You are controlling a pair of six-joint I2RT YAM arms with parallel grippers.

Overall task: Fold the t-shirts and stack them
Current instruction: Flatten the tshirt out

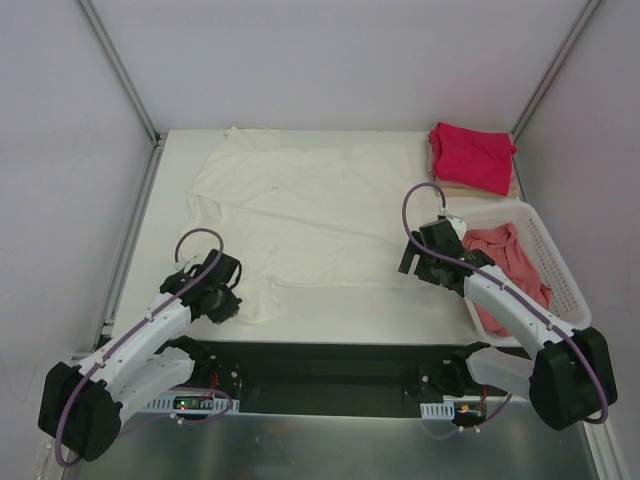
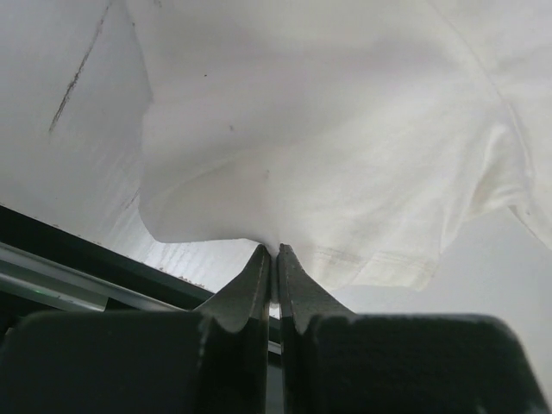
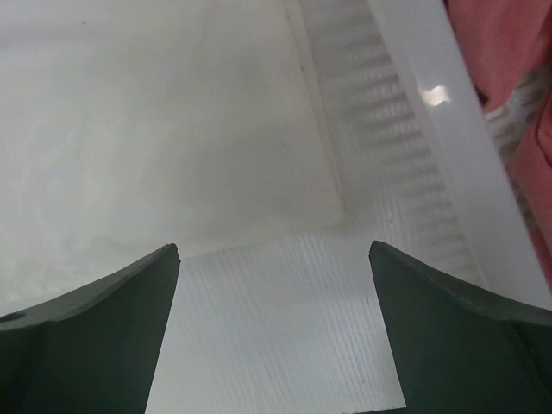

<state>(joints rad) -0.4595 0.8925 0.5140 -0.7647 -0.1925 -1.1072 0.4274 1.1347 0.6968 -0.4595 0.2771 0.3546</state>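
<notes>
A large cream t-shirt [image 1: 300,205] lies spread flat across the table. My left gripper [image 1: 228,306] is shut on its near left corner; the left wrist view shows the fabric [image 2: 345,155] pinched between the closed fingers at the gripper [image 2: 276,252]. My right gripper [image 1: 408,262] is open and empty, just above the shirt's near right corner [image 3: 259,172], beside the basket. A magenta-red t-shirt [image 1: 472,155] lies folded at the back right on a tan one [image 1: 515,183], of which only an edge shows. A salmon-pink t-shirt [image 1: 505,262] lies crumpled in the basket.
A white slotted plastic basket [image 1: 556,270] stands at the right edge of the table, its wall [image 3: 431,129] close to my right gripper. Metal frame posts rise at the back corners. The black base plate [image 1: 320,365] runs along the near edge.
</notes>
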